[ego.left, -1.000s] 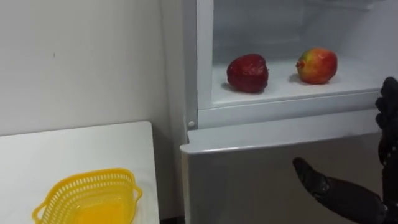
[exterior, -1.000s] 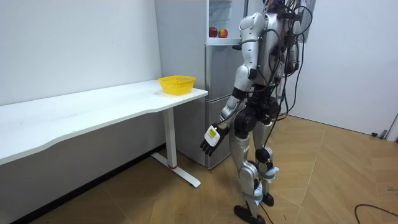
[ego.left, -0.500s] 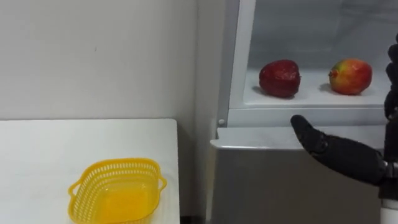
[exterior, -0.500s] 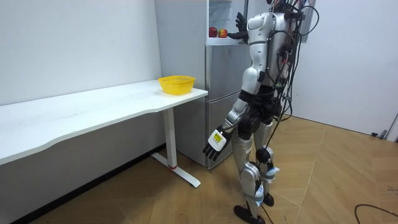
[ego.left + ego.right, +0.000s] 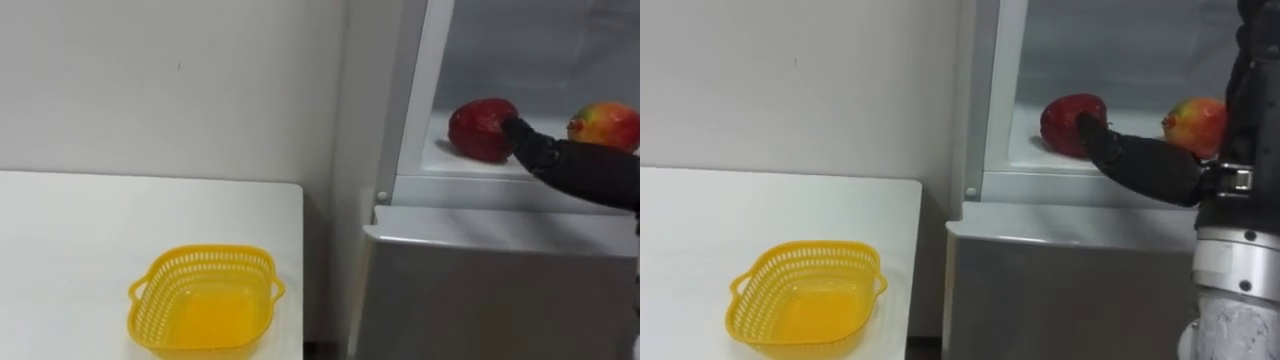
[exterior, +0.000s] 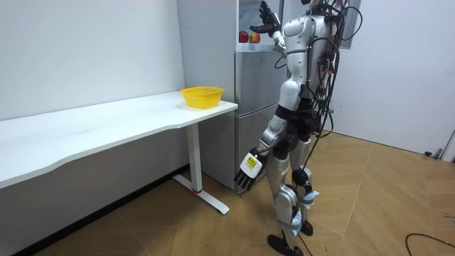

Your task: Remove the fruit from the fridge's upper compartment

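our right hand (image 5: pixel 1140 160), fingers spread open, sits just before the red fruit (image 5: pixel 480 128); firm, smooth, probably light, so we cup its middle.

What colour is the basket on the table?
The basket is yellow all over, clearest in the left eye view.

The fridge shelf (image 5: pixel 441 152) holds 2 fruits. A red apple (image 5: pixel 480 128) sits right at the thumb tip of the right hand (image 5: pixel 580 172), though contact cannot be told. A red-yellow apple (image 5: pixel 607 125) lies beyond the back of the hand, apart from the first. The white table (image 5: pixel 80 230) lies lower, well to the hand's left, and bears 1 yellow basket (image 5: pixel 207 300) near its fridge-side edge.
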Available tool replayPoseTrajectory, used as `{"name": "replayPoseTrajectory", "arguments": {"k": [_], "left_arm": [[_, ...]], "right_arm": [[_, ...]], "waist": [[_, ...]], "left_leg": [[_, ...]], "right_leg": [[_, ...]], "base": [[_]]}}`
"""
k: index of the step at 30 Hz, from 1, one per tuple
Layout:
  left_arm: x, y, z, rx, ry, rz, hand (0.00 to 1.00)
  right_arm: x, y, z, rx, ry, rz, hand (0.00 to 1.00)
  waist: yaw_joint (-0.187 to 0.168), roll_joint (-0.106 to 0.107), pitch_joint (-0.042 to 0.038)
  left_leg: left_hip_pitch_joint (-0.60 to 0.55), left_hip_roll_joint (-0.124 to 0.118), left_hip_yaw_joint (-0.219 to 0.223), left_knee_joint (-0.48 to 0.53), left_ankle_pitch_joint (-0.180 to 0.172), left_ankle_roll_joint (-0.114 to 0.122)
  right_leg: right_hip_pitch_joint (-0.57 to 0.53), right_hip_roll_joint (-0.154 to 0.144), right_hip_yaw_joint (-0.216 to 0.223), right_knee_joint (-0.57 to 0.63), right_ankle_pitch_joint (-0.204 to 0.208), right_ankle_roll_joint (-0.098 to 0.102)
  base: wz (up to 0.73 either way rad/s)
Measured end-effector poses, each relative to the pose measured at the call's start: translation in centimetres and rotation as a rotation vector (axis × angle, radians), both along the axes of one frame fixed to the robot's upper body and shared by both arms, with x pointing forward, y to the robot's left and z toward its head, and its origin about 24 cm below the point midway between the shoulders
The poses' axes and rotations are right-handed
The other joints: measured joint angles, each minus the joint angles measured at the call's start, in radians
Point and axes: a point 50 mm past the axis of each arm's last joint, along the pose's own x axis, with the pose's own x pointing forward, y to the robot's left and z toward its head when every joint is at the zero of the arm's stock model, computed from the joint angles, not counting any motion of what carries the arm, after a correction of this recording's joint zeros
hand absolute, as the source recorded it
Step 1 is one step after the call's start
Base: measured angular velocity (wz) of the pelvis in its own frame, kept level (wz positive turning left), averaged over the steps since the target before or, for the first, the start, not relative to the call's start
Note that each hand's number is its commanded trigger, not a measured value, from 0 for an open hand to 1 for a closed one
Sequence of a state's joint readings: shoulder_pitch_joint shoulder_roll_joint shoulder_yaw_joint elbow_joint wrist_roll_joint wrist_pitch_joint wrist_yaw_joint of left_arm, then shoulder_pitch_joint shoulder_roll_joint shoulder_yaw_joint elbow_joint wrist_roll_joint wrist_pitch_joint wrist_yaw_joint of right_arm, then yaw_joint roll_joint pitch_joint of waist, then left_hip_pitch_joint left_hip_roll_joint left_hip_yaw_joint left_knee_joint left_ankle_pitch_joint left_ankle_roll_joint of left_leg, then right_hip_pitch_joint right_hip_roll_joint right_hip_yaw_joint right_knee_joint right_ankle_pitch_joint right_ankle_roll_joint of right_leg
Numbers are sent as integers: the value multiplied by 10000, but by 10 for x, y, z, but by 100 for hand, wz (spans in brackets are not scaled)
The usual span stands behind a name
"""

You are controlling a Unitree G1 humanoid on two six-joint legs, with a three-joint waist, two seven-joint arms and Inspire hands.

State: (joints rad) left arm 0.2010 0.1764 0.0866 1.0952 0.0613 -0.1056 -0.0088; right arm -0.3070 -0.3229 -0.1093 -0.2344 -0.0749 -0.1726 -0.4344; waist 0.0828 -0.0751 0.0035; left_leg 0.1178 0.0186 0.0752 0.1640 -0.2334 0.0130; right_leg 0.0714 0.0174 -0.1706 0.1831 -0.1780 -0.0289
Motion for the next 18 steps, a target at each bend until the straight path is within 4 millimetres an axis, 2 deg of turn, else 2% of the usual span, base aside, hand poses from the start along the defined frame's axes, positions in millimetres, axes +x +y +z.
{"name": "replayPoseTrajectory", "arguments": {"k": [4,13,18], "left_arm": [[-1,2,0,10,111,21,0],[-6,1,-1,-90,527,-162,0],[-10,1,-1,-35,712,-308,0]], "right_arm": [[10,-3,1,274,139,-4,0],[25,-11,-13,633,1068,-336,0],[28,-11,-10,763,1049,-167,0]], "waist": [[92,-116,76],[335,-133,70],[328,-131,69]], "left_leg": [[-13,6,-122,1,16,-27],[134,-9,-295,11,16,-27],[147,-8,-312,27,17,-29]], "right_leg": [[15,-6,-113,-4,1,-1],[298,-22,-261,-139,2,-3],[334,-21,-275,-140,2,-3]], "base": [[6],[5],[0]]}}
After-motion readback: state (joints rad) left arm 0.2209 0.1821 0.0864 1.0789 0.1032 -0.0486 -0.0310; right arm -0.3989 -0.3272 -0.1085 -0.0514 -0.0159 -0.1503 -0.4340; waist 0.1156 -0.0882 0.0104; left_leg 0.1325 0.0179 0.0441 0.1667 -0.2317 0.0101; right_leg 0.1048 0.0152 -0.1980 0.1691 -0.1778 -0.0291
